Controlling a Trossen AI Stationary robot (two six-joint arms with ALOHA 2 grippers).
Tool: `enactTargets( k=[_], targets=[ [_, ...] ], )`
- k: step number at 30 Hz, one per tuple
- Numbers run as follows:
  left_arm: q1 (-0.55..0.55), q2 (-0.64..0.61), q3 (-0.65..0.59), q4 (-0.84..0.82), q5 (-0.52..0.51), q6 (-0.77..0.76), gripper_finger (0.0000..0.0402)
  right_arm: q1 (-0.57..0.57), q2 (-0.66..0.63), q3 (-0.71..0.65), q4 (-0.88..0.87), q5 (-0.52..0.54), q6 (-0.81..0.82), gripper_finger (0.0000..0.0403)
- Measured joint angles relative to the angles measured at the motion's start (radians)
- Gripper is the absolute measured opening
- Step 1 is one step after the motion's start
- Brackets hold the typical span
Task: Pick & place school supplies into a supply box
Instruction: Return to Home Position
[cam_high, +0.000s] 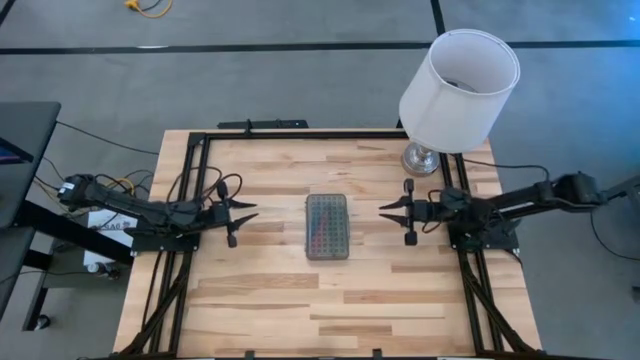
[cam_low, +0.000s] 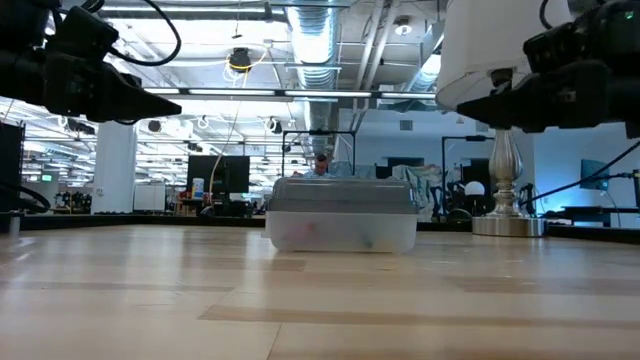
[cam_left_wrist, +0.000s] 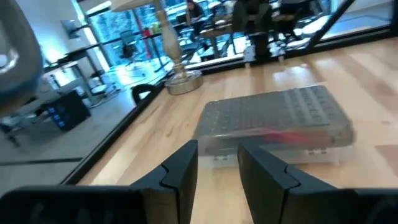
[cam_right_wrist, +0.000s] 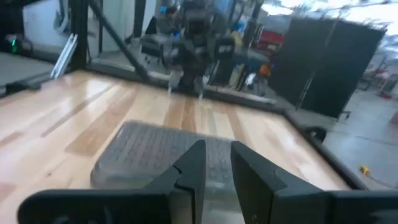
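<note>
Grey-lidded supply box (cam_high: 327, 226) shows its clear base from low, not above; left gripper (cam_high: 250, 211), right gripper (cam_high: 386, 210) slightly parted.

A lamp with a white shade (cam_high: 458, 90) stands on its silver base (cam_high: 420, 158) at the far right corner of the wooden worktop (cam_high: 280, 290). A black metal frame (cam_high: 300, 133) runs along the worktop's edges. A yellow cable (cam_high: 148, 7) lies on the grey floor beyond.

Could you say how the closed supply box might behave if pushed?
Flat on the table, the supply box would probably slide, not tip. Its plastic shell looks rigid, likely light. The left gripper and right gripper flank it.
</note>
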Motion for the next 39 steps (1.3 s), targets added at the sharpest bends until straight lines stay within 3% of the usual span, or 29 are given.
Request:
enactTargets(
  k=[7,13,16,30,39],
  targets=[
    [0.000,-0.064,0.000,-0.044,-0.063,0.005,0.0109,0.053,-0.265,0.000,-0.221,0.109,0.043,0.0071],
    [0.000,-0.105,0.000,-0.097,-0.070,-0.001,0.0109,0.057,-0.419,0.000,-0.422,0.157,0.106,0.0071],
    [0.000,-0.117,-0.001,-0.114,-0.071,-0.015,0.0109,0.059,-0.472,0.000,-0.451,0.176,0.115,0.0071],
    [0.000,-0.186,-0.001,-0.207,-0.104,-0.049,0.0109,0.228,-0.587,0.000,-0.581,0.506,0.096,0.0071],
    [-0.001,-0.268,-0.001,-0.228,-0.057,-0.032,0.0109,0.231,-0.760,0.000,-0.745,0.513,0.090,0.0071]
  ],
)
